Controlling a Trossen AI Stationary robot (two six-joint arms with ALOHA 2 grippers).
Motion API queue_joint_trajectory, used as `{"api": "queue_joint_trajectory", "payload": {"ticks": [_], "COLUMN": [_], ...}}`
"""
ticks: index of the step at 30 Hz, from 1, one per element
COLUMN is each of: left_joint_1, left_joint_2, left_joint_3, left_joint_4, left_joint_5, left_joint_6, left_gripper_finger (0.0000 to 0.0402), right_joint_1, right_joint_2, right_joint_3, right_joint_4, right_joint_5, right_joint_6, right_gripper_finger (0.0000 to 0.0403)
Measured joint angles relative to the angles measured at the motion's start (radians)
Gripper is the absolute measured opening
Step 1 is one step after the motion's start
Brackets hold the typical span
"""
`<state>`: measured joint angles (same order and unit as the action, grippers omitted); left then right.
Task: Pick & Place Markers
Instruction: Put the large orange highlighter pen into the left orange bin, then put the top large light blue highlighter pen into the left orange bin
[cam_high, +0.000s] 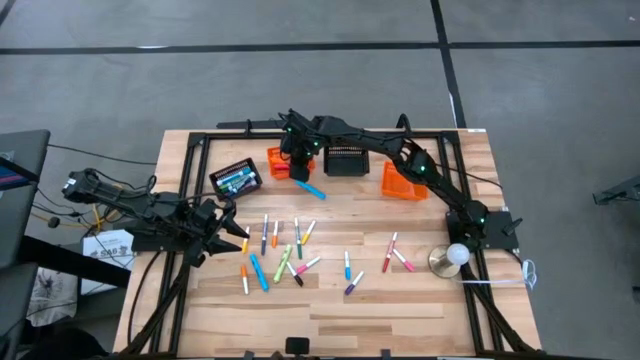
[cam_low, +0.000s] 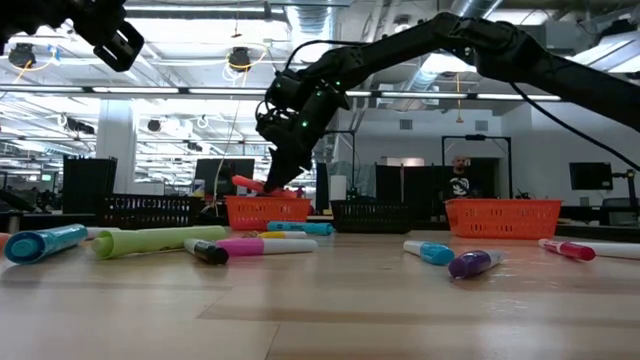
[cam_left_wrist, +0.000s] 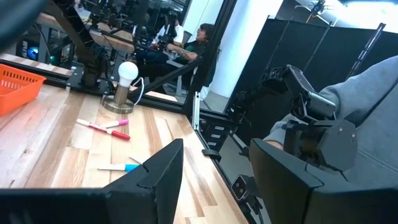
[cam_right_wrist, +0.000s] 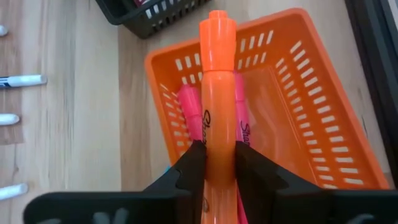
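Observation:
My right gripper (cam_high: 297, 160) reaches across to the far-left orange basket (cam_right_wrist: 311, 124) and is shut on an orange marker (cam_right_wrist: 217, 93) above the basket's opening. Two pink markers (cam_right_wrist: 189, 112) lie inside that basket. Several loose markers (cam_high: 290, 255) in many colours lie flat on the table's middle, and a blue one (cam_high: 310, 188) lies just in front of the basket. My left gripper (cam_high: 235, 235) waits open at the table's left side, with nothing between its fingers (cam_left_wrist: 161, 180). My right gripper pinches the orange marker's barrel (cam_right_wrist: 217, 134) between its two fingers. The fingers slant down from above. The marker lies crosswise to the fingers, and its free end (cam_right_wrist: 217, 18) juts out to one side. It is lifted clear over the orange basket, above the pink markers.
A black mesh basket (cam_high: 345, 160) and a second orange basket (cam_high: 402, 182) stand at the far edge. A small black basket of markers (cam_high: 236, 178) lies at the far left, and a lamp bulb on a round base (cam_high: 455, 257) stands at the right. The table's near strip holds no objects.

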<state>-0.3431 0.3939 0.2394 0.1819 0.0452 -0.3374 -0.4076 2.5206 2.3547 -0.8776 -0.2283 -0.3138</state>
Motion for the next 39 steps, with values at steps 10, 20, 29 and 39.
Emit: {"api": "queue_joint_trajectory", "payload": {"ticks": [10, 20, 29, 39], "left_joint_1": [0.0, 0.0, 0.0, 0.0], "left_joint_2": [0.0, 0.0, 0.0, 0.0], "left_joint_3": [0.0, 0.0, 0.0, 0.0], "left_joint_4": [0.006, 0.013, 0.018, 0.022], "left_joint_5": [0.0, 0.0, 0.0, 0.0], "left_joint_6": [0.0, 0.0, 0.0, 0.0], "left_gripper_finger": [0.0186, 0.0186, 0.0186, 0.0186], "right_joint_1": [0.001, 0.001, 0.006, 0.045], "right_joint_2": [0.0, 0.0, -0.058, -0.255], "right_joint_3": [0.0, -0.001, -0.002, -0.001], "right_joint_4": [-0.005, -0.003, -0.013, -0.174], "right_joint_5": [0.001, -0.006, -0.024, -0.147], "right_joint_6": [0.01, 0.026, 0.027, 0.027], "right_gripper_finger": [0.008, 0.0131, 0.0169, 0.0165]}}
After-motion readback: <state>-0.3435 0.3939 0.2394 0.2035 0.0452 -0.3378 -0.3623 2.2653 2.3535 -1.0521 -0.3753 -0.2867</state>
